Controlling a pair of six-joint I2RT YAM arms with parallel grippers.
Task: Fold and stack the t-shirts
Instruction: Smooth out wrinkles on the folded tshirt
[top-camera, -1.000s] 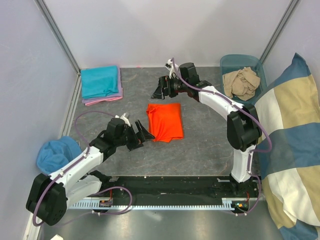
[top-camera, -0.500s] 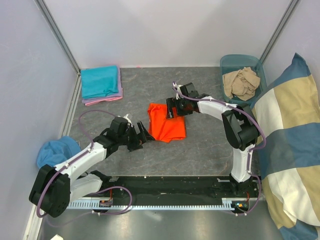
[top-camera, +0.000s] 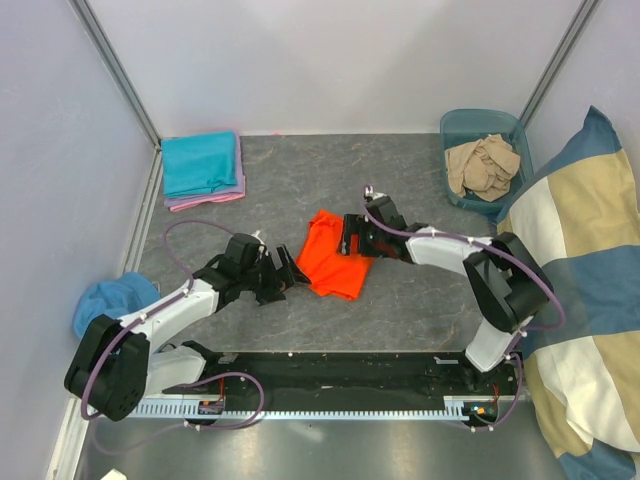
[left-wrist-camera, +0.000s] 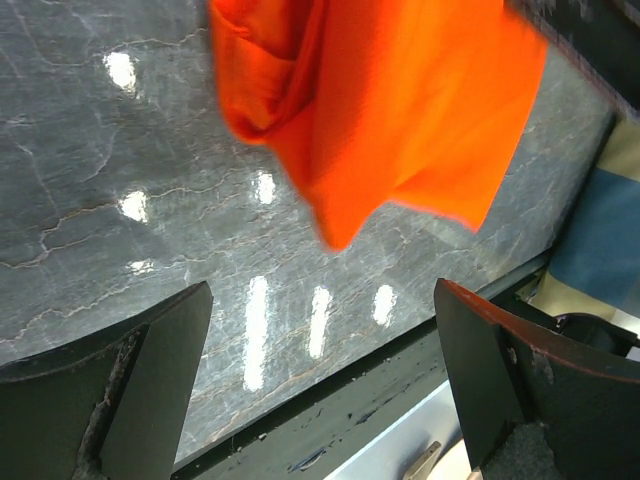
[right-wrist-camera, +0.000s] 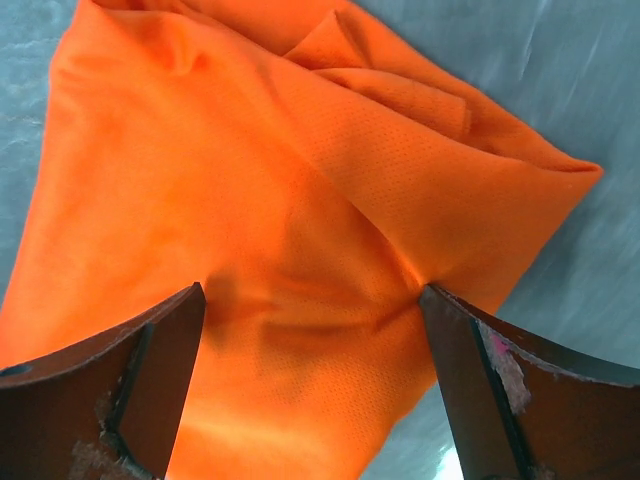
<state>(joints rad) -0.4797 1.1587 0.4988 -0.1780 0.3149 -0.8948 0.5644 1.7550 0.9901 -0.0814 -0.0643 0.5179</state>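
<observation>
A bright orange t-shirt (top-camera: 328, 262) lies rumpled and skewed in the middle of the grey table. My right gripper (top-camera: 352, 240) is down on its right part, open, with its fingertips (right-wrist-camera: 150, 380) pressing into the cloth (right-wrist-camera: 300, 200) and a wrinkled span of orange between them. My left gripper (top-camera: 291, 277) hovers low just left of the shirt, open and empty. In the left wrist view the shirt's near corner (left-wrist-camera: 380, 110) hangs ahead of the wide jaws. A folded teal t-shirt (top-camera: 201, 163) lies on a pink-lilac one (top-camera: 205, 200) at the back left.
A teal bin (top-camera: 455, 125) at the back right holds a crumpled beige t-shirt (top-camera: 483, 165). A blue cloth heap (top-camera: 105, 305) lies at the left wall. A big blue-and-beige cushion (top-camera: 580, 300) fills the right side. The black rail (top-camera: 340, 375) runs along the near edge.
My right gripper came from the back of the table down onto the orange shirt and pushed it, so the flat fold is now bunched and skewed. The left arm shifted slightly.
</observation>
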